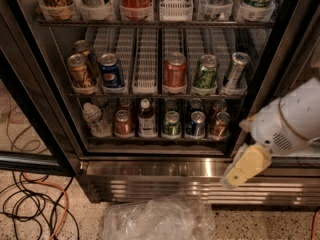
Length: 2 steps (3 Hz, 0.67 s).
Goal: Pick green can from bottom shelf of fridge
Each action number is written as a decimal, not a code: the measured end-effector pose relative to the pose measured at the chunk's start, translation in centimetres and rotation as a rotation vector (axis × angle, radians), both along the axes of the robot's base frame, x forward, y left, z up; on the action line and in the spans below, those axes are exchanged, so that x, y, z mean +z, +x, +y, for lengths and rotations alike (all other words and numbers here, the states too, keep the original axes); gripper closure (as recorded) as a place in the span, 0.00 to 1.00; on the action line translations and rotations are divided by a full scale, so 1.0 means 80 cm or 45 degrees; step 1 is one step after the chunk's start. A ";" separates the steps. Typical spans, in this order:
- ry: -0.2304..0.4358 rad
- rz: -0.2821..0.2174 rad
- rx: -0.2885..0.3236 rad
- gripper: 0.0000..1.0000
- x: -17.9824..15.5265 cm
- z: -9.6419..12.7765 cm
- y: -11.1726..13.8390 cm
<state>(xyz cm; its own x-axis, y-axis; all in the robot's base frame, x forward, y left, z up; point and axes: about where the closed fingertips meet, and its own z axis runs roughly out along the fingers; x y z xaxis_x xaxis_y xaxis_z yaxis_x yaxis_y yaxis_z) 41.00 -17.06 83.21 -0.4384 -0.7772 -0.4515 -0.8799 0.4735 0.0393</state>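
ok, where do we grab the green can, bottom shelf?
Probably the upper body, straight from the front: the green can stands upright at the front of the bottom shelf, bottle and blue can close beside it. End effector hangs low right, outside the fridge.

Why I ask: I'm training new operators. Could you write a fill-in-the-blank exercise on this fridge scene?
1. On the bottom shelf of the glass-door fridge, the dark green aluminium can stands between a white-capped bottle and a ___ can.
2. The pale yellow gripper hangs outside the fridge, to the green can's ___ in the view.
3. A crumpled clear plastic bag lies on the ___.
Missing: blue; right; floor.
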 end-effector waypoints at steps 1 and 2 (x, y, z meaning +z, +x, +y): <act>0.187 0.123 -0.123 0.00 -0.088 0.026 -0.019; 0.196 0.124 -0.138 0.00 -0.096 0.028 -0.020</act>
<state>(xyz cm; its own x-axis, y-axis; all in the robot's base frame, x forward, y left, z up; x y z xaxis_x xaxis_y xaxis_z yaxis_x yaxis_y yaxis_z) 39.42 -14.82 75.56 -0.5631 -0.6484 -0.5123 -0.8126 0.5471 0.2008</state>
